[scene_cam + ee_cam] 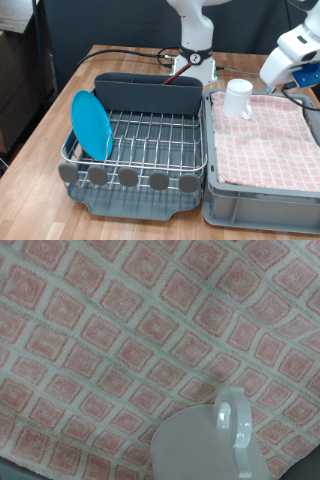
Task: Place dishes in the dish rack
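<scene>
— Plate (91,124) stands upright in the dish rack (150,135)?
— Yes. White mug (238,98) sits on the pink checked cloth (265,140); the hand (297,78) hovers beside it, its spread impossible to tell.

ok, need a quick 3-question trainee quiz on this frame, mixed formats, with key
1. True or false: the light-blue plate stands on edge in the dish rack.
2. Multiple choice: the white mug sits on A) the wooden table, B) the pink checked cloth in the grey bin, C) the rack's utensil compartment.
3. Fill in: in the exterior view, the bin lies to the rack's ____.

Key: 1 true; 2 B; 3 right. The robot arm is above the bin's far corner near the mug; the gripper is partly visible.
</scene>
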### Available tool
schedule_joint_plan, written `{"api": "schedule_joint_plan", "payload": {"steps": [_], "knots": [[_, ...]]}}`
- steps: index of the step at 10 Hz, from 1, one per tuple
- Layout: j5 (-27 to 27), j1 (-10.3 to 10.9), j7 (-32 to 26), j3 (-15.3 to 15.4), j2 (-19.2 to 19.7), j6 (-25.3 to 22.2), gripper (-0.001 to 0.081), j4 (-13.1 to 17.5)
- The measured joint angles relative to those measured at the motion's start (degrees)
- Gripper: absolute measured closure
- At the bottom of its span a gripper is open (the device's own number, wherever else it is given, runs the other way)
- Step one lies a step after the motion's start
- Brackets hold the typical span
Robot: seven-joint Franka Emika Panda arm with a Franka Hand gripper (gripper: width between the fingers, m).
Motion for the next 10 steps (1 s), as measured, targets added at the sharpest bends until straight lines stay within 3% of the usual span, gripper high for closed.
{"api": "schedule_joint_plan", "payload": {"steps": [5,10], "knots": [[0.35,-0.68,-0.03,-1.41,3.19,2.86,0.0003,-1.67],[0.83,-0.99,-0.46,-3.62,3.39,5.22,0.0003,-4.77]]}}
